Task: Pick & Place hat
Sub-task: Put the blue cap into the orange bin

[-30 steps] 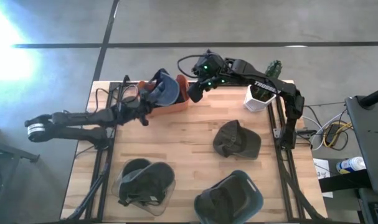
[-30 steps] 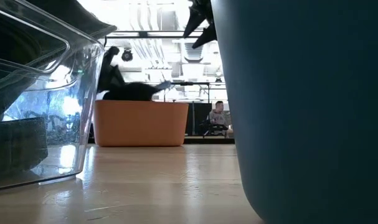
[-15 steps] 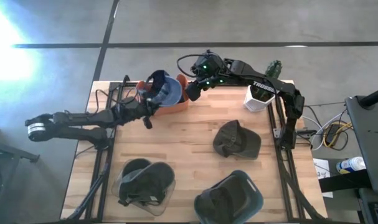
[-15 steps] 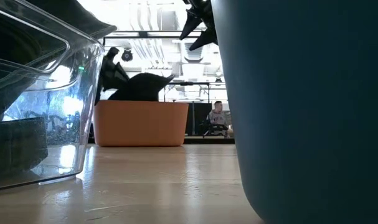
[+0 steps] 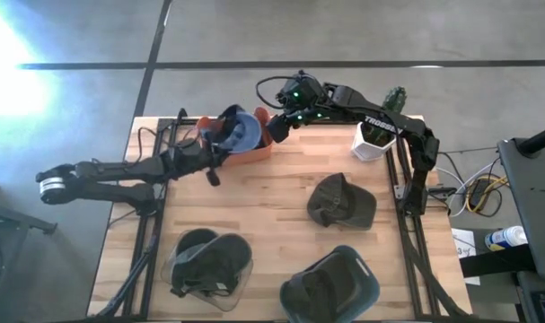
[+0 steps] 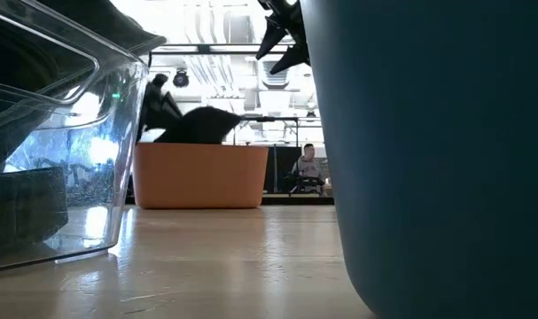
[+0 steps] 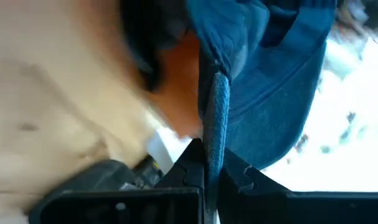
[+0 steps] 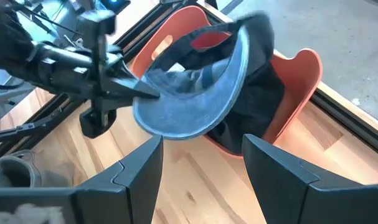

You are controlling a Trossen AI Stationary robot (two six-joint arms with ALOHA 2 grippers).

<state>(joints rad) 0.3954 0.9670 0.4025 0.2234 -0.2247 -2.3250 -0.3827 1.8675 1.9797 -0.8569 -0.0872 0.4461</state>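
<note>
Grey concrete floor is surrounding the pale wooden worktop (image 5: 263, 206), and all the action is sitting at its far edge. Left gripper (image 5: 216, 154) is clamping tight on the brim edge of the blue denim cap (image 5: 239, 132), holding it over the orange plastic bin (image 5: 261, 145) at the far rim of the worktop. From the right wrist view the blue denim cap (image 8: 195, 93) is tilting steeply, its brim pointing down toward the worktop, crown up over the bin's opening. Right gripper (image 5: 278, 133) is hovering just beside the bin on its other side, fingers partly open and grasping nothing. Open boards are stretching across the middle. An olive cap (image 5: 341, 201) is lying toward the right, a clear plastic tub (image 5: 209, 263) with a dark cap and a blue tub (image 5: 330, 280) with another are sitting at the near edge, and a white pot (image 5: 373, 141) is standing at the far right corner.
</note>
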